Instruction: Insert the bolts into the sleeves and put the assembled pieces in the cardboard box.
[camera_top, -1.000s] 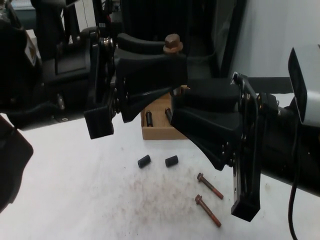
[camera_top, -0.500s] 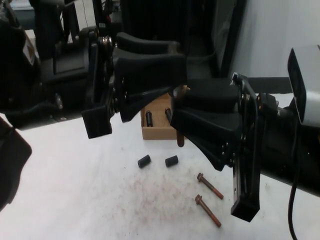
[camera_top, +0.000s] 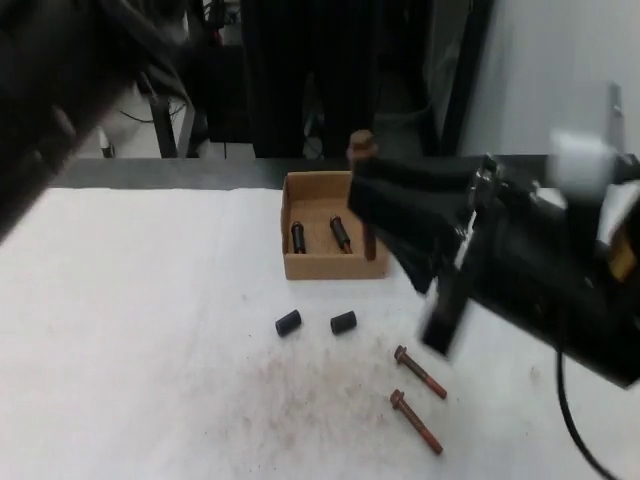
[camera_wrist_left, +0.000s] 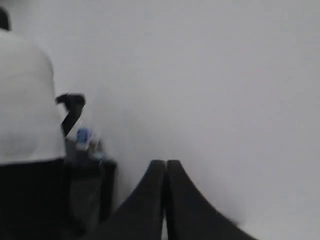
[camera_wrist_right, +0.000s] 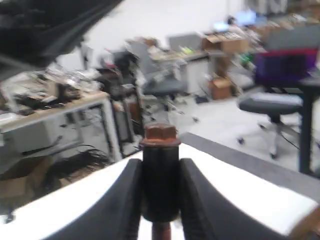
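My right gripper (camera_top: 368, 200) is shut on a black sleeve (camera_wrist_right: 160, 185) with a rusty bolt (camera_wrist_right: 160, 133) pushed through it. It holds the piece upright over the near right corner of the cardboard box (camera_top: 330, 268), with the bolt head (camera_top: 361, 146) on top. The box holds two assembled pieces (camera_top: 298, 237) (camera_top: 341, 233). Two loose sleeves (camera_top: 288, 323) (camera_top: 343, 322) lie in front of the box. Two loose bolts (camera_top: 420, 371) (camera_top: 415, 421) lie nearer, to the right. My left gripper (camera_wrist_left: 165, 167) is shut on nothing and faces a white wall; its arm (camera_top: 70, 80) is a blur at the upper left.
The bench top (camera_top: 140, 330) is white, with a rusty smear (camera_top: 290, 385) in front of the loose sleeves. Its dark back edge (camera_top: 160, 172) runs behind the box. Black stands and chairs stand beyond it.
The left gripper has let go of the bolt and swung away up and to the left. The bolt now sits deep in the sleeve held by the right gripper, which has shifted slightly.
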